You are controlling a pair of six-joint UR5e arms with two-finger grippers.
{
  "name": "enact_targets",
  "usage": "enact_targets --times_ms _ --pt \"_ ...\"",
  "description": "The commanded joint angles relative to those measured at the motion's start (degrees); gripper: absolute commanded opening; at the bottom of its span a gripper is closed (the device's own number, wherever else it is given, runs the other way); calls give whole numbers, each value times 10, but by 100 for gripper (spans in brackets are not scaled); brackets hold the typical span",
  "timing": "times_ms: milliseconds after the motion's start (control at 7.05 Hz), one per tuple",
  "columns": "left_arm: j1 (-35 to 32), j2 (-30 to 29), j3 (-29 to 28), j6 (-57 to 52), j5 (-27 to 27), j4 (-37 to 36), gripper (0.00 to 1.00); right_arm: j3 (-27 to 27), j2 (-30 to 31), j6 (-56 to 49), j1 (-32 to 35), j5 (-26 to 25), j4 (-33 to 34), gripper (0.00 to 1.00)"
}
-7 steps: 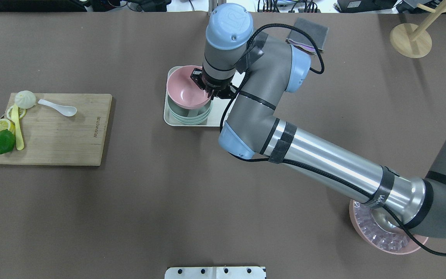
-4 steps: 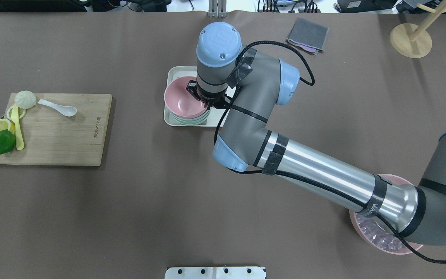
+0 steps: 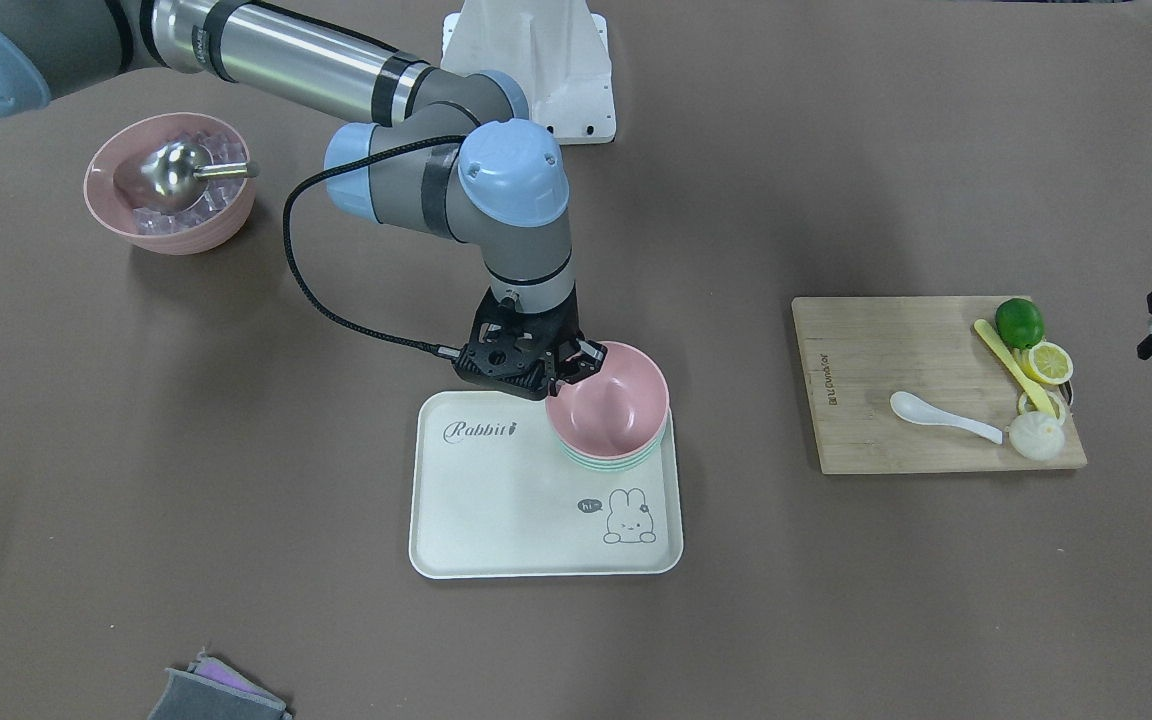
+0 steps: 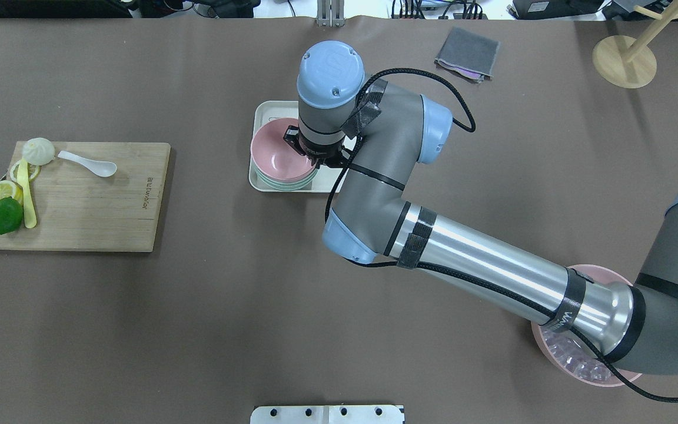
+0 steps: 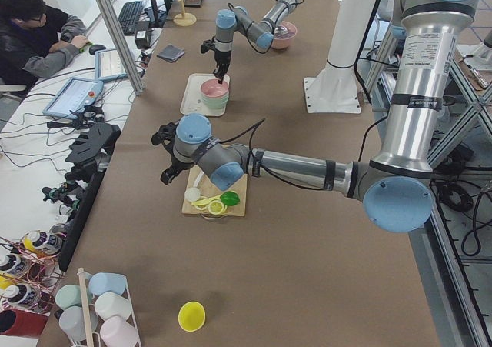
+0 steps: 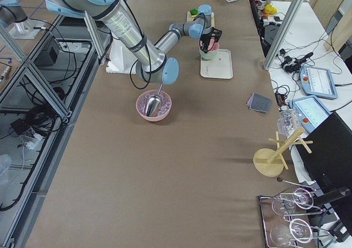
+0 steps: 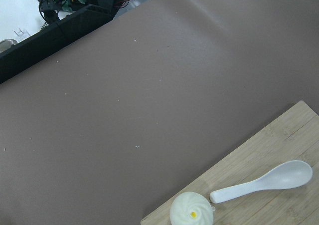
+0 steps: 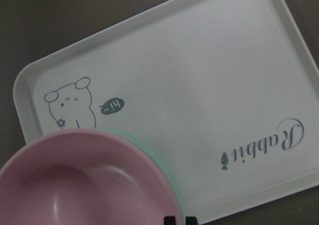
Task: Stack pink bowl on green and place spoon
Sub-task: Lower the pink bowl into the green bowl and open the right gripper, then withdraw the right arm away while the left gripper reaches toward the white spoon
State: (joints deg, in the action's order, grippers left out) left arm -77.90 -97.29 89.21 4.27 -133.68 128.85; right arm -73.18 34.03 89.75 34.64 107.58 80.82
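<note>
pink bowl (image 3: 608, 402) sits mouth-up, nested in green bowl (image 3: 616, 462), right tool (image 3: 583, 368) pinching its rim.

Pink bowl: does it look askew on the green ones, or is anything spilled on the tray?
Nothing stands out. The pink bowl sits nested on the green bowls, right gripper at its rim; the tray shows no spill.

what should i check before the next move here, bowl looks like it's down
1. Seating: pink bowl nested in the green bowls, ok.
2. Placement: stack inside the tray, near a corner, ok.
3. Release: right gripper shut on the pink bowl's rim, not ok.
4. Next target: spoon lies free on the cutting board, bun at its handle end, ok.
5. Readiness: left gripper open beside the board, ok.
</note>
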Motion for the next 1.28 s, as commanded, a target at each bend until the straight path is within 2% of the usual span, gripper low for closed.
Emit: enact_targets --times_ms 0,284,426,568,710,852,1135 --pt "1 0 0 5 0 -1 99 -5 -1 -4 15 3 -2 100" --pt "11 -7 1 106 1 -8 99 -9 15 -54 54 53 -1 100" --pt "26 -7 3 129 4 -4 99 -47 59 -120 71 56 -2 100" --pt "54 -25 2 123 10 1 99 -126 140 -212 96 57 -3 100" --pt "90 -27 -6 101 18 2 99 -170 199 -293 120 59 -3 100" --pt "107 -26 -10 36 47 3 99 -173 216 -338 146 72 -1 100" --pt "120 -28 -46 -48 44 4 99 -176 250 -408 203 146 -4 100"
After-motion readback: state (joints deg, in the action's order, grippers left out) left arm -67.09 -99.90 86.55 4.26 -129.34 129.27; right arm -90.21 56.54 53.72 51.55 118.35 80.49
